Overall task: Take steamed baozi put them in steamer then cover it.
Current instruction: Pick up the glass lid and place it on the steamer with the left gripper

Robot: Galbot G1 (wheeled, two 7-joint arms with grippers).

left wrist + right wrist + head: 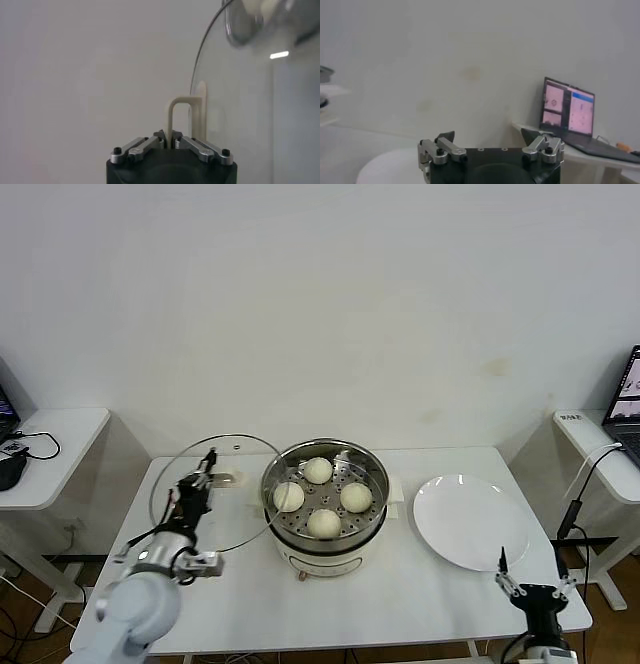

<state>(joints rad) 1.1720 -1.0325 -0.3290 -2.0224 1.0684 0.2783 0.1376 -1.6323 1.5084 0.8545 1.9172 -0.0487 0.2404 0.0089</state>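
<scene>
Baozi (pixel 318 471): four cream-white buns on the perforated tray inside the steamer (pixel 372 529), steel pot, uncovered, mid-table. Cover (pixel 240 454): clear glass, held roughly level, just left of steamer.

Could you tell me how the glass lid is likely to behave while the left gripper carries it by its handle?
The lid is clear glass with a metal rim, so probably stiff and breakable if knocked on the steamer. The left gripper pinches only the thin handle, so the wide disc may swing or twist. It looks fairly heavy for that grip.
</scene>
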